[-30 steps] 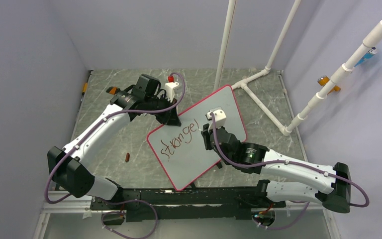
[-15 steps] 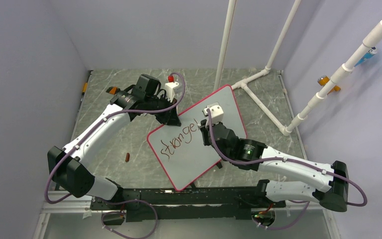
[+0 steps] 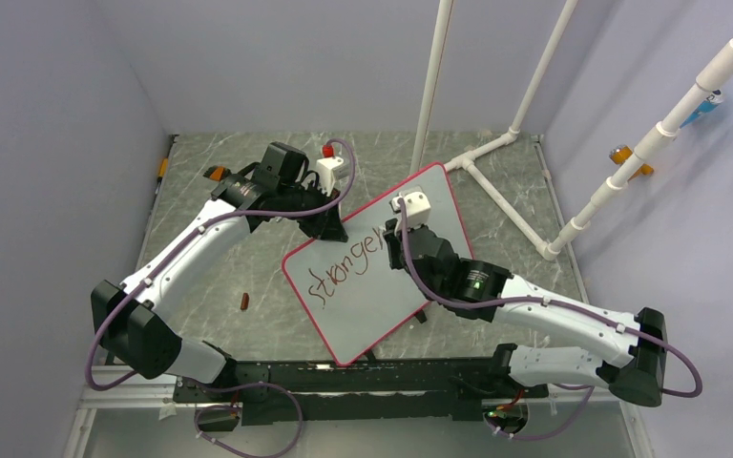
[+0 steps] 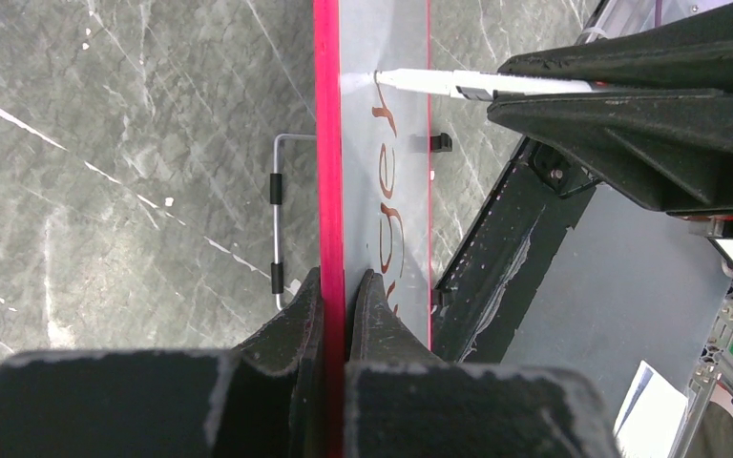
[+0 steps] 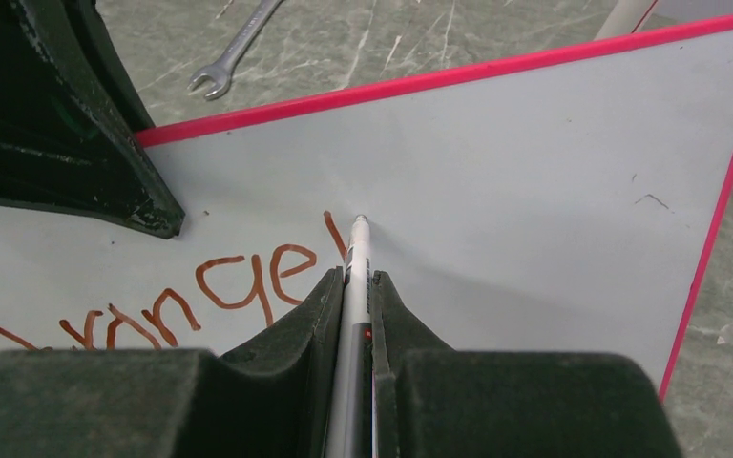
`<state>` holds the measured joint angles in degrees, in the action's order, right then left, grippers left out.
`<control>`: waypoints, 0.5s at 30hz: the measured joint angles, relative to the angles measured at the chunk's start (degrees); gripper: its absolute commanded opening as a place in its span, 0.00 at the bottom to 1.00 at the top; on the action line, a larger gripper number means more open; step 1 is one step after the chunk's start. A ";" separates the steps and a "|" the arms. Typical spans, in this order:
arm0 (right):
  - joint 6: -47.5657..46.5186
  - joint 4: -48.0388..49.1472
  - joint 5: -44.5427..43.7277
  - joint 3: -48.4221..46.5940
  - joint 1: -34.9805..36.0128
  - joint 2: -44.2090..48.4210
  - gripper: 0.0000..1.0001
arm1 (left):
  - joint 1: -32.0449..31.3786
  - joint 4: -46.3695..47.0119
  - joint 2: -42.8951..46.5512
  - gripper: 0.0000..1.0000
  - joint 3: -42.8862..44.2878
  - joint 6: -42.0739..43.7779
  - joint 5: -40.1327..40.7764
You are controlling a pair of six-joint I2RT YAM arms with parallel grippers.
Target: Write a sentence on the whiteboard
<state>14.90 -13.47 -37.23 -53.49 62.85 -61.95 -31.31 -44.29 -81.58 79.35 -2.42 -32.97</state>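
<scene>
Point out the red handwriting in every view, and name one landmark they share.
Top external: handwriting mid-frame, slanting across the whiteboard.
Left wrist: centre, running up from the left end effector.
Right wrist: lower left, beside the marker.
Shared landmark: the whiteboard's pink rim.

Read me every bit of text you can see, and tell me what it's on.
"stronge" (the third letter could be an a), then one upright stroke: dark-red handwriting on the whiteboard.
Small print on the marker barrel: too small to read.
Nothing else is legible in any view.
</scene>
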 measured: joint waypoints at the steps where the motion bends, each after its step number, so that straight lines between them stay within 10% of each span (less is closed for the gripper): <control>1: -0.07 -0.02 0.00 -0.17 -0.17 -0.02 0.00 | 0.00 0.02 0.00 0.00 0.00 0.00 -0.07; 15: -1.95 -6.29 -5.86 -2.93 -0.63 11.61 0.00 | -0.28 0.31 0.33 0.00 0.00 -0.20 -0.15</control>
<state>12.95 -19.77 -43.09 -56.42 62.22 -50.35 -31.59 -43.99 -81.25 79.35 -2.61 -33.12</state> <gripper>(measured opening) 0.148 0.072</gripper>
